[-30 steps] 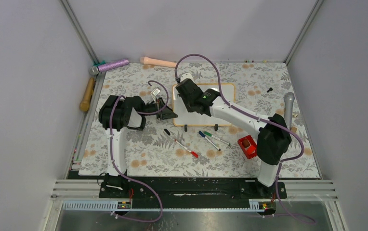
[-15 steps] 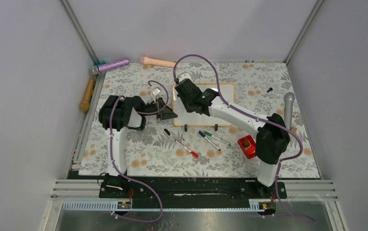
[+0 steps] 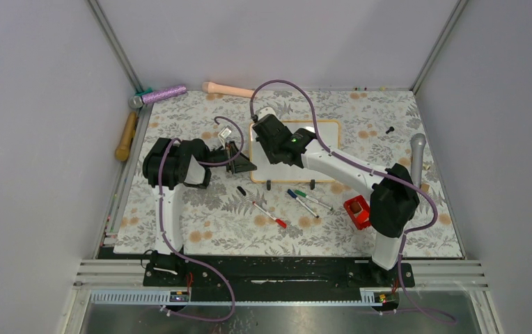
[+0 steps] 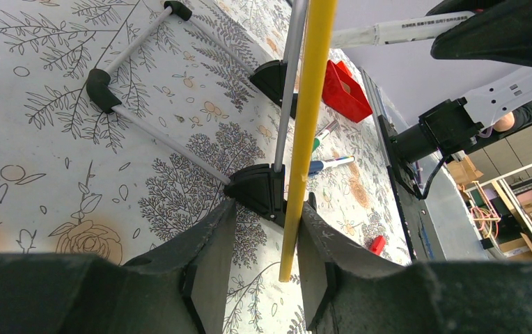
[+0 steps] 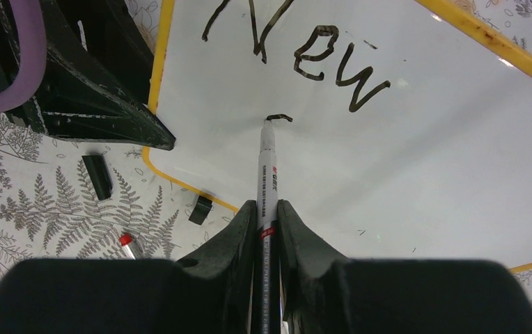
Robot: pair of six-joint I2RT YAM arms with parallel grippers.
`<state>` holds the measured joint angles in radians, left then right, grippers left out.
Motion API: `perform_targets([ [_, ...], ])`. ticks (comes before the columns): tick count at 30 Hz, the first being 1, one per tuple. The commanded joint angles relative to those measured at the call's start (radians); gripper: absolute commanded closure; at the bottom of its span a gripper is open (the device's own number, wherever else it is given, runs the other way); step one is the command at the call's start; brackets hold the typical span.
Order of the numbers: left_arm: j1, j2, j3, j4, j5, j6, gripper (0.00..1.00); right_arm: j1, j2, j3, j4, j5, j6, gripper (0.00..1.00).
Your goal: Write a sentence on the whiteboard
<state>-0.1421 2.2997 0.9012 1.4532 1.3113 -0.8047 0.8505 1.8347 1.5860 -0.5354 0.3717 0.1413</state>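
The whiteboard [image 3: 326, 136] stands at the table's middle back, its white face [image 5: 423, 160] bearing the black word "New" [image 5: 319, 59] and a short fresh stroke below it. My right gripper [image 3: 271, 136] [image 5: 267, 206] is shut on a white marker [image 5: 267, 174], whose tip touches the board at that stroke. My left gripper [image 3: 242, 161] [image 4: 267, 209] grips the board's lower left corner: the yellow frame edge [image 4: 312, 90] lies between the fingers and the black foot bracket [image 4: 253, 189] behind it.
Loose markers lie in front of the board: red-capped [image 3: 269, 213], blue [image 3: 298, 200], green [image 3: 313, 200], and a black cap [image 3: 241, 191]. A red box [image 3: 357, 211] sits at the right. A wooden pin [image 3: 125, 136], purple roller [image 3: 162, 94] and grey cylinder [image 3: 416, 154] line the edges.
My right gripper has shifted slightly left over the board with the marker. The left arm and the board have not moved.
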Motion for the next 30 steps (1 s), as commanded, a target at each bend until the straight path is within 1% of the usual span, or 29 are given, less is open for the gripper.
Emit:
perform_targets([
  [1,-0.002,0.024,0.007,0.012,-0.013,0.038,0.63,0.002,0.003,-0.001,-0.026,-0.014,-0.012,1.00],
  [17,-0.002,0.024,0.007,0.012,-0.013,0.038,0.64,0.003,-0.016,-0.009,-0.061,0.064,-0.028,1.00],
  [30,-0.003,0.024,0.007,0.011,-0.013,0.038,0.64,0.002,-0.072,-0.011,-0.029,0.067,-0.032,1.00],
])
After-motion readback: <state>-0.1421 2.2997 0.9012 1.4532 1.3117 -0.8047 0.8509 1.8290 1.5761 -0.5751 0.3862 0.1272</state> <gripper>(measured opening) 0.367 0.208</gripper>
